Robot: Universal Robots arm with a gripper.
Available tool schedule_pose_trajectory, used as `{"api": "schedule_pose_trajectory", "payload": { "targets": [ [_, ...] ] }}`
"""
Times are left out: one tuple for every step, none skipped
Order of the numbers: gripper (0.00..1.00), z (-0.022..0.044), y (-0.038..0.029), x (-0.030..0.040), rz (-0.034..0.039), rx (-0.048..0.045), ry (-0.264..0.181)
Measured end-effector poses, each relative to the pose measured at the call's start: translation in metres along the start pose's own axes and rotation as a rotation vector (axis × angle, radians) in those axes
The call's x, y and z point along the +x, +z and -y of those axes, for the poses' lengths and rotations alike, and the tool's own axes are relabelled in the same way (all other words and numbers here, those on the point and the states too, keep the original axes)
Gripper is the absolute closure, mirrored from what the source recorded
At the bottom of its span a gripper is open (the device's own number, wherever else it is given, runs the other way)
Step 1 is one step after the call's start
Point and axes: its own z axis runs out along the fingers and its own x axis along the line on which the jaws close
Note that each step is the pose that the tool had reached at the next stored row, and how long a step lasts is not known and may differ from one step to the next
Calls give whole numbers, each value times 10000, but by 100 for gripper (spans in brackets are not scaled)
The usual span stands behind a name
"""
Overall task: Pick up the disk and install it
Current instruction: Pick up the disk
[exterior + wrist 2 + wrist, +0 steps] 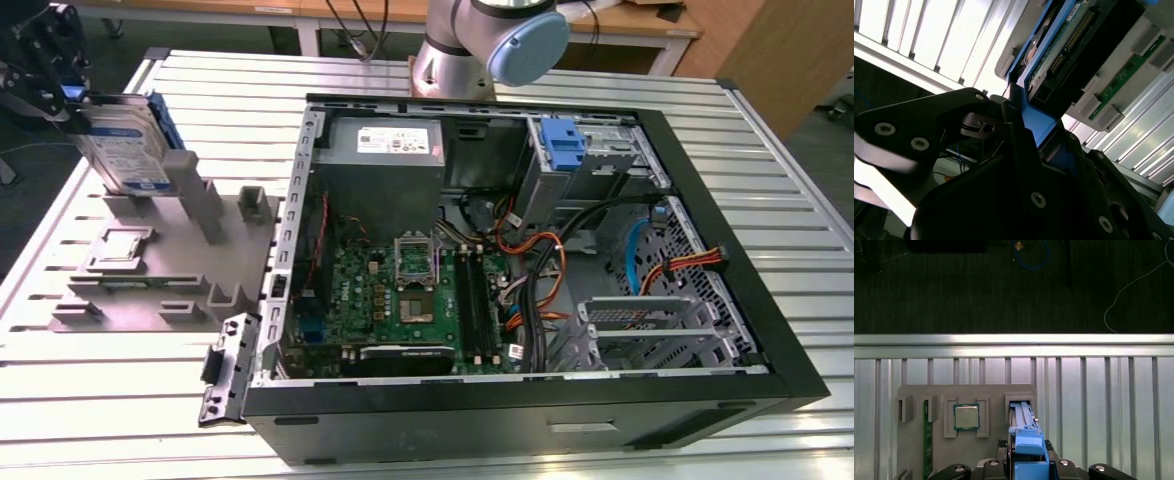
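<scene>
The disk (127, 150), a silver-grey drive in a blue carrier, stands on edge at the exterior view's left, its lower end at the slot of the grey holder block (160, 270). My gripper (83, 103) is at its upper end, black fingers shut on the blue carrier. In the second wrist view the gripper (1024, 127) clamps the carrier's blue end, and the disk (1059, 50) shows its circuit-board side. In the first wrist view the disk (1029, 442) rises edge-on out of the holder block (989, 392) between my fingers.
The open computer case (300, 180) lies at the exterior view's right, with motherboard (400, 290), orange cables, a blue latch piece (565, 145) and a metal drive cage (641, 320). The holder block also carries a processor chip (966, 416) and a green memory stick (927, 440). The arm's base (481, 40) stands behind the case.
</scene>
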Motion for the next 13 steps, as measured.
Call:
{"api": "schedule_pose_trajectory", "payload": {
  "targets": [
    [64, 0, -4, 0, -1, 0, 0],
    [64, 0, -8, -1, 0, -1, 0],
    [64, 0, -12, -1, -1, -1, 0],
    [64, 0, -16, -1, 0, 0, 0],
    [64, 0, -20, -1, 0, 0, 0],
    [64, 0, -22, -1, 1, 2, 0],
    [64, 0, -25, -2, 0, 1, 0],
    [64, 0, -29, -2, 0, -1, 1],
    [64, 0, -31, -2, 0, 0, 1],
    [64, 0, -33, -2, 0, 1, 0],
    [64, -1, -35, -2, 0, 0, 1],
    [64, -1, -39, -2, -1, -1, 0],
    [64, -1, -41, -2, 0, 0, 0]
  ]
}}
